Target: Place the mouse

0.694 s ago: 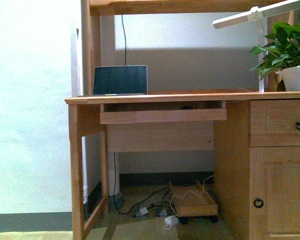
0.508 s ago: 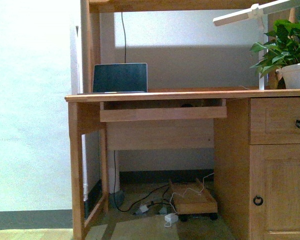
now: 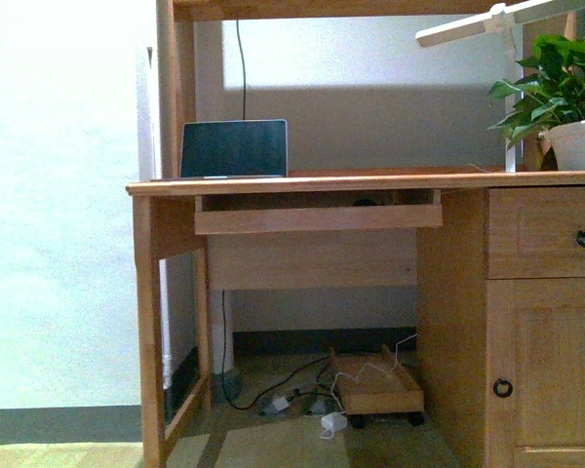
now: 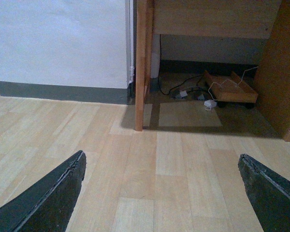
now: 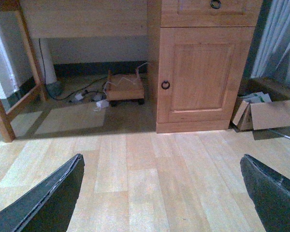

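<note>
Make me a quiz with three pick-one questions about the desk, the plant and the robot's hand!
1. Where does the laptop stand?
A. on a chair
B. on the desk, at its left end
C. inside the cupboard

2. What colour is the pot of the plant?
A. red
B. black
C. white

3. How is the left gripper?
A. open, holding nothing
B. shut on a cable
C. shut on a leaf

Answers:
1 B: the front view shows it upright on the wooden top.
2 C: the pot is white under green leaves.
3 A: its dark fingers stand far apart, with only bare floor between them.
</note>
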Controlling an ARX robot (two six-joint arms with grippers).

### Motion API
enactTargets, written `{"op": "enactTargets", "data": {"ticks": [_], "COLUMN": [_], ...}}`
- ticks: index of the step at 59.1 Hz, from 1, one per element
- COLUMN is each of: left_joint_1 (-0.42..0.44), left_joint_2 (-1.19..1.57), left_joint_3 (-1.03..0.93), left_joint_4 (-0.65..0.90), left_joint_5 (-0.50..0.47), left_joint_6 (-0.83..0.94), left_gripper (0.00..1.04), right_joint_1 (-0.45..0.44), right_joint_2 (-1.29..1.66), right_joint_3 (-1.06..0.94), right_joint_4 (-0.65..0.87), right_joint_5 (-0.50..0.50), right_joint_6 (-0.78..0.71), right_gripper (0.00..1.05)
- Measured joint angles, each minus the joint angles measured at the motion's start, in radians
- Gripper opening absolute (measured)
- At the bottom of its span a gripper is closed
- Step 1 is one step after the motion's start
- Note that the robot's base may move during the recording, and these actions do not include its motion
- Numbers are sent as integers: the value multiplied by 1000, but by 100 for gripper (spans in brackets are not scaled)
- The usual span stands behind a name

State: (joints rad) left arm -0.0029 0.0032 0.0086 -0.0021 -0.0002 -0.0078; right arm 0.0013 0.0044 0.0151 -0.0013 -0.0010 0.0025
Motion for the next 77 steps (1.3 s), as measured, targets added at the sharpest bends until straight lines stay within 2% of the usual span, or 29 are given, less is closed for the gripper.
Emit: {"op": "enactTargets", "data": {"ticks": [77], "left_joint_1": [0], "left_joint_2": [0], "left_joint_3": [0], "left_joint_4": [0], "left_joint_5": [0], "left_joint_6": [0], "left_gripper": [97], "right_joint_1": [0], "right_joint_2": [0], "right_joint_3": [0], "right_joint_4": [0], "right_joint_5": [0], "right_joint_6": [0], "right_gripper": [97]}}
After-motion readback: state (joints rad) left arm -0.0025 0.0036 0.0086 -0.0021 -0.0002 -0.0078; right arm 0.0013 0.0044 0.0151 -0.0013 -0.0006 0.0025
